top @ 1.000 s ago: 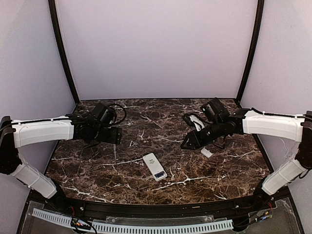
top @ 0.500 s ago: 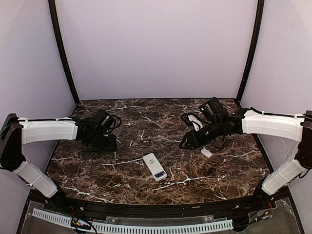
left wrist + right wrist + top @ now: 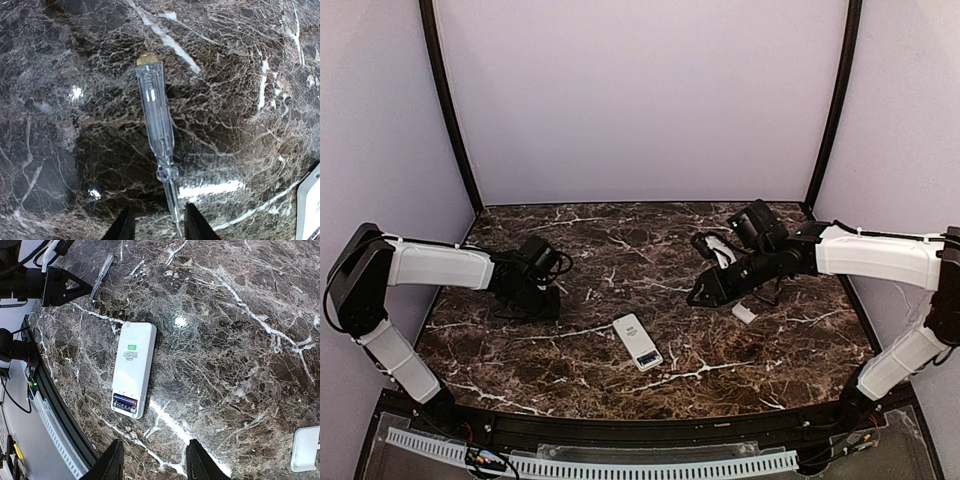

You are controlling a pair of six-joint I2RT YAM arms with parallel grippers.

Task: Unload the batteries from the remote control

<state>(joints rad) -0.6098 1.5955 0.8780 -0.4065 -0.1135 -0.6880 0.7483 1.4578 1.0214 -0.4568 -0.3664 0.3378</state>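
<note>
**Remote [image 3: 637, 342]: bay uncovered, batteries [image 3: 124, 402] in place**

White bar with rounded corners and a small green label mid-body. It lies flat on the marble table [image 3: 620, 240], front-centre, at an angle. The bay at its near end is uncovered, and the batteries sit inside it, dark blue-purple, lying across the width. Can't tell how many. The cover [image 3: 744, 313] lies on the table off to the right, well apart from the remote.

The left gripper [image 3: 156, 226] is low over the table, left of the remote, with its fingers apart and clamping nothing. The thin shaft of a clear-handled screwdriver [image 3: 156, 131] runs in between them, closer to one finger. Can't tell if it touches.

The right gripper [image 3: 705, 292] is raised, right of and behind the remote, angled down toward it. Its fingers are spread and empty.

There is bare marble all round the remote. The table's front edge is its nearest border, and both grippers are well apart from it.
</note>
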